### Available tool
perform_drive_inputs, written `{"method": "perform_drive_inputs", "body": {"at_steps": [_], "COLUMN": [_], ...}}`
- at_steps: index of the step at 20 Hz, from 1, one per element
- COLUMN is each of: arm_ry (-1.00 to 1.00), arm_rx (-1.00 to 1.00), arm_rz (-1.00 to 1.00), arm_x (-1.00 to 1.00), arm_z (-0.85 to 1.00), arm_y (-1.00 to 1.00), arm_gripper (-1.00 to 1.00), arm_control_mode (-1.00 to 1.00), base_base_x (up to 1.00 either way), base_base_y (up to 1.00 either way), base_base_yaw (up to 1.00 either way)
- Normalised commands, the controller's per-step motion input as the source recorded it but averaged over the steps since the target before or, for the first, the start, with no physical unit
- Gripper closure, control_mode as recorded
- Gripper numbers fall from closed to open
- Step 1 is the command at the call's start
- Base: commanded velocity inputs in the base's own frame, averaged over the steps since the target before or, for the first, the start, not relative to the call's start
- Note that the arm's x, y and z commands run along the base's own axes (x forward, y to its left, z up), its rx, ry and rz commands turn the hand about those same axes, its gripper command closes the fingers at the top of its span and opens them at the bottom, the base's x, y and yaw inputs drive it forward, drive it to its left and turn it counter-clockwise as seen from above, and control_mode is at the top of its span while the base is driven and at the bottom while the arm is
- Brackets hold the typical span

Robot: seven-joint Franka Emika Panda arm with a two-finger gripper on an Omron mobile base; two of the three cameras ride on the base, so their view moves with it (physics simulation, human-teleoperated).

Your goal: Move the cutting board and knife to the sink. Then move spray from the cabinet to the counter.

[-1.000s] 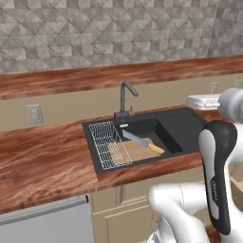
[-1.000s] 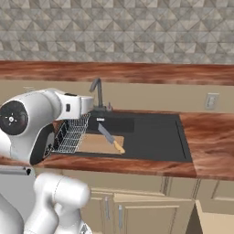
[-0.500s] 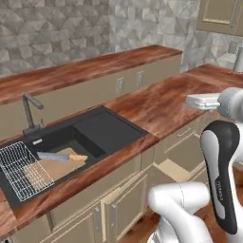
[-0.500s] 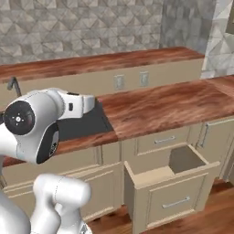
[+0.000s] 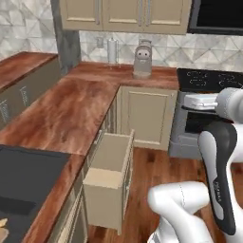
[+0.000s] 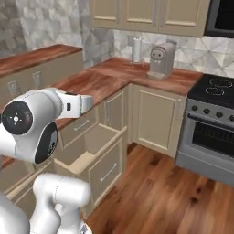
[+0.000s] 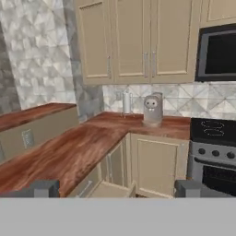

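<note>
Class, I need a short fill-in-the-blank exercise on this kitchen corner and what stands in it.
1. One drawer under the counter is pulled ____.
2. The grey coffee machine stands on the counter to the ____ of the stove.
3. The gripper's jaws are ____, holding nothing.
4. The floor is made of ____.

Missing words: open; left; open; wood

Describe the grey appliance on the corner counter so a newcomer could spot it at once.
Start at the black stove and move left along the red-brown counter toward the tiled wall. There stands a squat grey coffee machine with two dark dots on its front. Its neighbour, the paper towel roll, is slimmer, white and upright.
</note>
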Motion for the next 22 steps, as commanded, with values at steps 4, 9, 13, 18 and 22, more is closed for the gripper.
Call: {"method": "perform_drive_inputs", "body": {"at_steps": [4, 9, 13, 18, 22], "arm_ry": [0.0, 0.0, 0.0, 0.0, 0.0], "arm_rx": [0.0, 0.0, 0.0, 0.0, 0.0], "arm_rz": [0.0, 0.0, 0.0, 0.0, 0.0], "arm_x": [0.0, 0.0, 0.0, 0.0, 0.0], "arm_z": [0.0, 0.0, 0.0, 0.0, 0.0], "arm_y": [0.0, 0.0, 0.0, 0.0, 0.0], "arm_gripper": [-1.0, -1.0, -1.0, -1.0, -1.0], "arm_control_mode": [1.0, 1.0, 1.0, 1.0, 1.0], "base_base_x": [0.0, 0.21, 0.79, 0.99, 1.0], "base_base_y": [0.0, 0.0, 0.05, 0.03, 0.01], "base_base_yaw": [-1.0, -0.91, -0.68, -0.5, -0.41]}}
